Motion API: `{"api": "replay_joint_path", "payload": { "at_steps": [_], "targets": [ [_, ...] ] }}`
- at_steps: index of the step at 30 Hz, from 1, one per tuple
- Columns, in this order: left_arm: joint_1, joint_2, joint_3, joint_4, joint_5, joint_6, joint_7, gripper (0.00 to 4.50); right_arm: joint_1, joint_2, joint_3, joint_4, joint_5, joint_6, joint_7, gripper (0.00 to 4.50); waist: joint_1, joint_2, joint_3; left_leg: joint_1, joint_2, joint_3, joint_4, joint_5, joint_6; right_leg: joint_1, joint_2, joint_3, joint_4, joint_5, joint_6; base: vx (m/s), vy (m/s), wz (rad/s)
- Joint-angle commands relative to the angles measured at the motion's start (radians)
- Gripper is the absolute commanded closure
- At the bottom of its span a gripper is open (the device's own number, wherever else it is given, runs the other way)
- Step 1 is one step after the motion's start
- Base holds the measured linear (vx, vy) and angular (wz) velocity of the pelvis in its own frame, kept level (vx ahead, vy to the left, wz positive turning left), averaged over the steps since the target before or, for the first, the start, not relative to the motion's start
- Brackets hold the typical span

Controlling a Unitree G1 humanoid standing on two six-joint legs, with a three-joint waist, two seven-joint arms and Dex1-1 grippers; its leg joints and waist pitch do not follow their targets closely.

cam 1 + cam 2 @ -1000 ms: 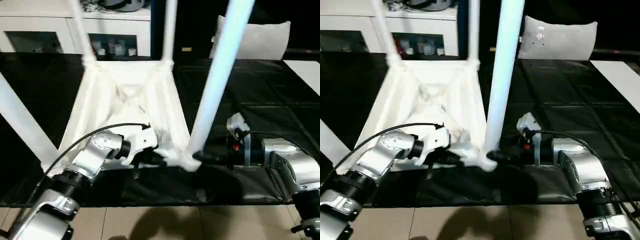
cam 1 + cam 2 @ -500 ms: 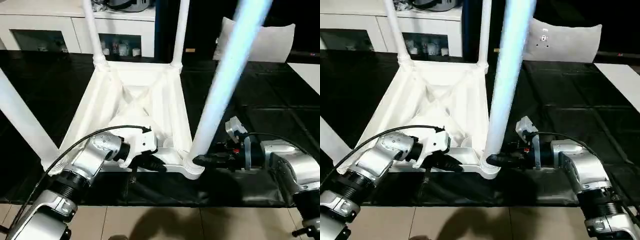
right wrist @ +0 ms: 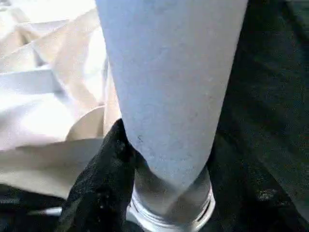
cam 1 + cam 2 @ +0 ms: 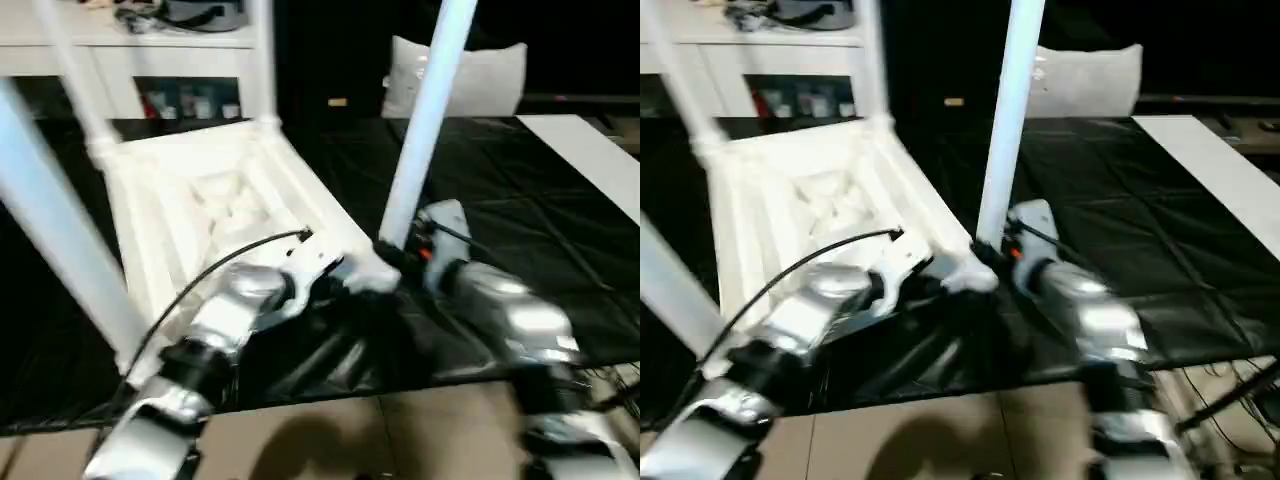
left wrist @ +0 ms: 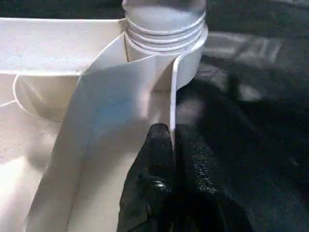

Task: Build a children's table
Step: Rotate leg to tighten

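The children's table lies upside down, its white ribbed top [image 4: 200, 200] on the black cover and several white legs standing up from the corners. My left gripper [image 5: 172, 145] is shut on a thin upright rib of the top, right beside the near right corner socket [image 5: 166, 29]. In that socket stands the near right leg [image 4: 425, 120]. My right gripper [image 4: 392, 256] is closed around this leg's base, with one black finger [image 3: 104, 174] pressed against its side. The near left leg [image 4: 60, 220] rises steeply at the picture's left.
The black-covered work table [image 4: 540, 200] stretches to the right, its front edge close to my arms with floor [image 4: 350, 440] below. A white cabinet [image 4: 150, 40] stands behind, a white cushion [image 4: 480, 75] at the back right, and a white board [image 4: 590, 150] at far right.
The head views have swung and blurred, so the whole scene sits differently. My right gripper's fingers have closed in on the base of the near right leg. The left gripper's pinch has held.
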Motion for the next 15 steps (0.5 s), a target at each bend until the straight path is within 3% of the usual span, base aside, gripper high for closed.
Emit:
{"api": "replay_joint_path", "payload": {
  "at_steps": [1,4,8,12,14,15],
  "targets": [
    [-0.004,-0.03,0.016,0.001,-0.014,-0.028,0.038,4.5,0.015,0.014,0.024,0.035,-0.012,-0.023,0.019,2.22,-0.001,0.002,-0.049,0.004,0.008,-0.008,-0.079,-0.391,0.029,0.04,-0.047,0.014,-0.094,-0.569,-0.03,0.0,0.0,0.0],
    [-0.001,-0.022,-0.001,-0.005,-0.011,-0.039,0.014,4.5,0.018,0.022,0.002,0.024,0.018,-0.026,0.035,1.78,-0.001,-0.001,-0.05,0.0,0.012,-0.004,-0.085,-0.362,0.036,0.041,-0.045,0.03,-0.077,-0.477,-0.079,0.0,0.0,0.0],
    [0.007,0.011,-0.03,-0.004,-0.013,-0.076,-0.047,4.5,0.023,-0.026,-0.006,0.006,0.046,-0.092,0.115,1.61,0.006,-0.001,-0.052,-0.003,0.013,0.004,-0.084,-0.33,0.05,0.044,-0.047,0.042,-0.068,-0.428,-0.109,0.0,0.0,0.0],
    [0.013,0.053,-0.054,0.002,-0.001,-0.115,-0.114,4.5,0.037,-0.115,0.035,-0.014,0.048,-0.121,0.275,1.25,0.021,-0.008,-0.051,-0.004,0.01,0.011,-0.079,-0.297,0.066,0.045,-0.048,0.045,-0.067,-0.458,-0.1,0.0,0.0,0.0],
    [0.018,0.074,-0.066,-0.003,-0.001,-0.124,-0.152,4.5,0.048,-0.16,0.058,-0.029,0.045,-0.127,0.352,0.93,0.028,-0.01,-0.048,0.001,0.011,0.016,-0.074,-0.295,0.072,0.037,-0.05,0.049,-0.072,-0.495,-0.088,0.0,0.0,0.0],
    [0.024,0.103,-0.083,-0.011,-0.002,-0.142,-0.202,4.5,0.059,-0.214,0.08,-0.044,0.046,-0.13,0.442,0.93,0.031,-0.012,-0.052,-0.005,0.01,0.015,-0.074,-0.266,0.075,0.045,-0.051,0.049,-0.066,-0.482,-0.09,0.0,0.0,0.0]
  ]
}}
